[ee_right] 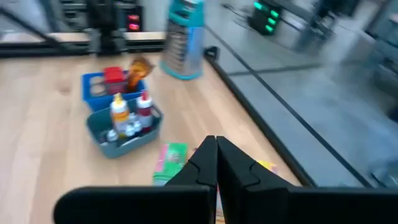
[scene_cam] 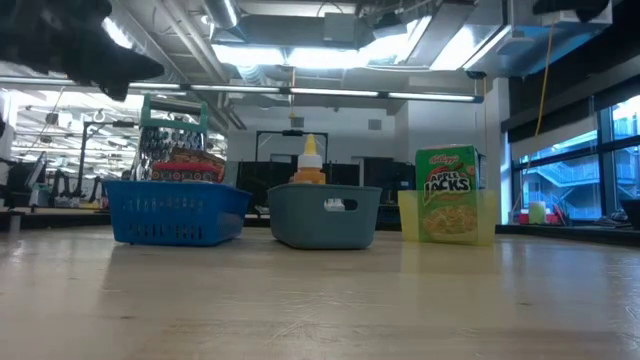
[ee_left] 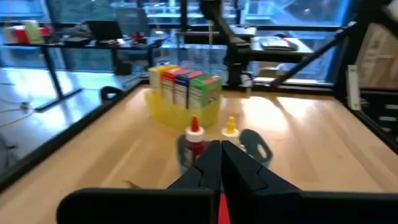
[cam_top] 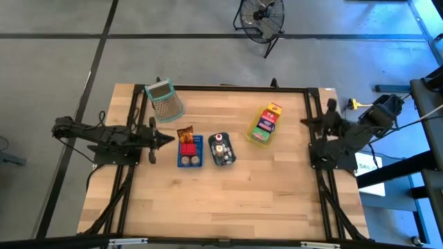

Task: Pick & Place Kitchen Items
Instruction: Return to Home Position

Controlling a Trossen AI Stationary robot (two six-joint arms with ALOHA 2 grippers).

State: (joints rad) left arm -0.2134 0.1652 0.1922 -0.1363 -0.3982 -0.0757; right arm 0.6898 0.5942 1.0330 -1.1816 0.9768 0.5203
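Note:
Small cartons (cam_top: 266,122), red, yellow, green and blue, stand in a yellow tray (cam_top: 257,137); the low view shows a green one (scene_cam: 447,195). A red tin (cam_top: 187,146) and a brown packet (cam_top: 185,133) sit in the blue tray (cam_top: 182,162), with white round pieces (cam_top: 190,160). Red- and yellow-capped bottles (ee_left: 195,138) stand in the grey-blue tray (cam_top: 230,158). My left gripper (cam_top: 168,140) is shut, just left of the blue tray and raised off the table. My right gripper (cam_top: 303,122) is shut at the table's right edge, right of the yellow tray.
A green-rimmed box grater (cam_top: 165,101) lies tipped near the table's far left corner. Bare wood spreads across the near half of the table (cam_top: 228,200). A fan (cam_top: 261,16) stands on the floor beyond the far edge.

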